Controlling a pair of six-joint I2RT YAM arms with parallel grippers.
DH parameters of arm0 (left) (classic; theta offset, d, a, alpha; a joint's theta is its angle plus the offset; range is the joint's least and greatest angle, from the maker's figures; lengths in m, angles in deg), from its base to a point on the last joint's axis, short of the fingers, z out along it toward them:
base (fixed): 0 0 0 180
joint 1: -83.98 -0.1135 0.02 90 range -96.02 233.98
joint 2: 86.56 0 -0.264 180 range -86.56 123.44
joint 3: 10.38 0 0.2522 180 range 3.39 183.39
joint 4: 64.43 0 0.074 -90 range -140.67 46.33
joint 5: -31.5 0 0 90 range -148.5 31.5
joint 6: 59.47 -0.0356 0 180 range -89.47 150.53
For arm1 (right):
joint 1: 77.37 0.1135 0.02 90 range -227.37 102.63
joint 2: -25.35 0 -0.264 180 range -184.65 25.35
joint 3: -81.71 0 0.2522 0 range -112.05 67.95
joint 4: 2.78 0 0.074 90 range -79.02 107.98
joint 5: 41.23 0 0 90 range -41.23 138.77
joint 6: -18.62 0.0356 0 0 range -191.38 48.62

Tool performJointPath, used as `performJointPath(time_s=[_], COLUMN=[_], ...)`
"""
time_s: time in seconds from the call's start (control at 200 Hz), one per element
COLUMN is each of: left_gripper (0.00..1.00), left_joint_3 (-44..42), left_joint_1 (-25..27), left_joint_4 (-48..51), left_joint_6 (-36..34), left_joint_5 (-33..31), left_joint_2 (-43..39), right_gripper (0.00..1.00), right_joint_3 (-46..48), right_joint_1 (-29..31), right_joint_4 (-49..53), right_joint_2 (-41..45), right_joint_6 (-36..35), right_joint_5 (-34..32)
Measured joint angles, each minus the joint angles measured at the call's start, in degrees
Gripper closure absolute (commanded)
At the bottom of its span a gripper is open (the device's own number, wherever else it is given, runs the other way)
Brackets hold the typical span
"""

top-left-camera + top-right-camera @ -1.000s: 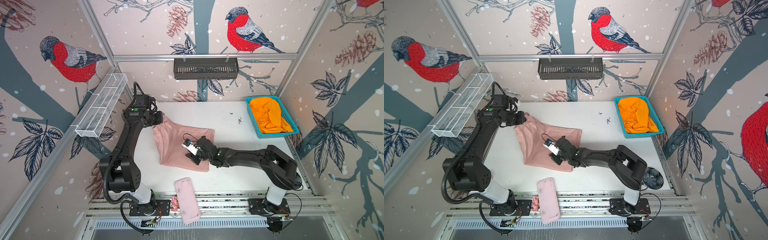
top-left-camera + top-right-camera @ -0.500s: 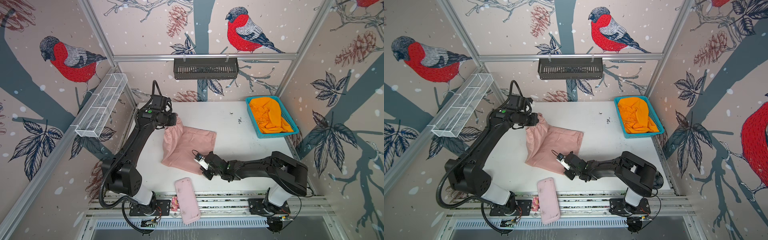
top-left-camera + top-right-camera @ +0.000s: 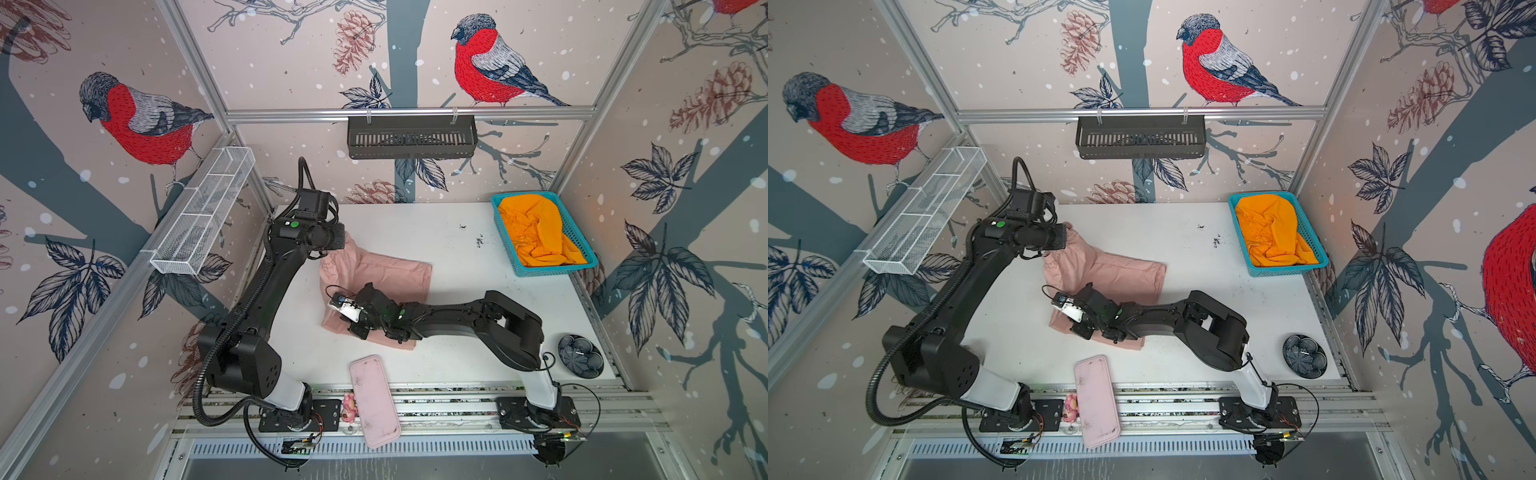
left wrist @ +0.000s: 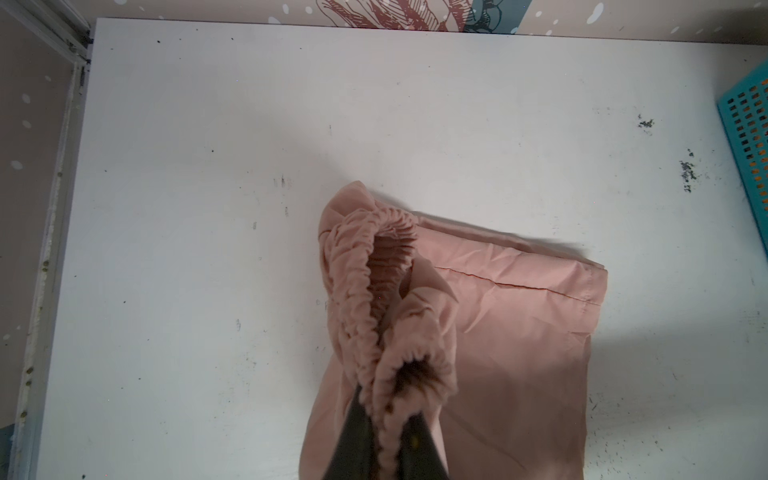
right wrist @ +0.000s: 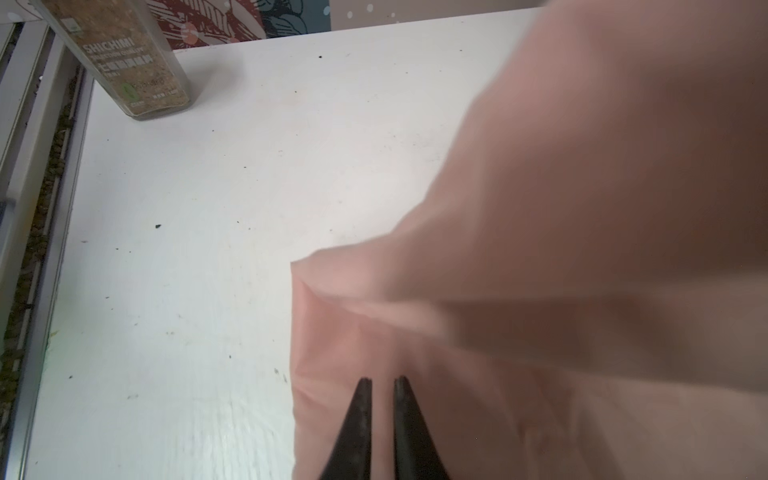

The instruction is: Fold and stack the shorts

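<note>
— What is the room like?
— A small booth. The walls are papered with red-breasted birds [image 3: 490, 66], pine cones and leaves, with aluminium bars at the corners. A black slotted rack [image 3: 411, 137] hangs on the back wall and a white wire shelf [image 3: 203, 208] on the left one.
— And the bench?
— The bench [image 3: 440, 232] is white, matt and scuffed, with dark specks [image 3: 478, 241] toward the teal basket [image 3: 555, 271] in the far right corner. A pink tray [image 3: 374, 399] overhangs the near edge, and a dark dish [image 3: 579, 356] sits at the near right. In the right wrist view a spice jar [image 5: 124, 62] stands upright by the bench edge.
— Where are the shorts?
— The orange shorts [image 3: 536, 237] lie crumpled in the basket. The pink shorts [image 3: 386, 270] lie left of centre on the bench, mostly flat, with the waist end raised.
— The jaws?
— The left gripper [image 4: 384, 419] has its jaws pressed together on the gathered waistband and holds it up off the bench. The right gripper [image 5: 382, 382] is at the shorts' near left edge, tips over the cloth. Its jaws stand almost together, with a slim gap between them. Whether cloth is caught there, I cannot tell.
</note>
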Motion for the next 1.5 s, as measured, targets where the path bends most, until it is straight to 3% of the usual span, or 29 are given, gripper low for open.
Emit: performJointPath(time_s=[0.46, 0.685, 0.86, 1.116, 1.286, 1.501], left_gripper=[1.0, 1.0, 1.0, 1.0, 1.0, 1.0], left_joint_3=[-2.29, -1.99, -1.31, -1.84, -4.13, -8.13], left_joint_1=[-5.01, -5.16, -5.18, -2.45, 1.27, 5.27], left_joint_4=[-1.01, -0.98, -0.85, -0.98, -1.29, -3.69], left_joint_6=[-0.48, -0.85, -1.03, -0.31, 1.42, 4.85], left_joint_5=[0.81, 0.52, 3.63, 8.0, 8.35, 9.79], left_joint_2=[-0.59, 0.24, 0.74, -1.03, -2.14, -2.67], right_gripper=[0.88, 0.72, 0.69, 0.83, 0.87, 0.89], right_joint_3=[-17.16, -18.97, -2.91, 28.02, 37.97, 41.55], right_joint_1=[1.22, 1.4, -1.11, -4.9, -3.82, -2.95], right_joint_4=[6.25, 9.84, 6.03, 0.85, 0.44, -2.21], right_joint_2=[-14.93, -14.36, 1.16, 23.26, 27.43, 26.56], right_joint_6=[-2.34, -2.89, -0.02, 4.63, 7.41, 9.22], right_joint_5=[6.32, 6.23, 6.01, 0.66, -1.88, -3.74])
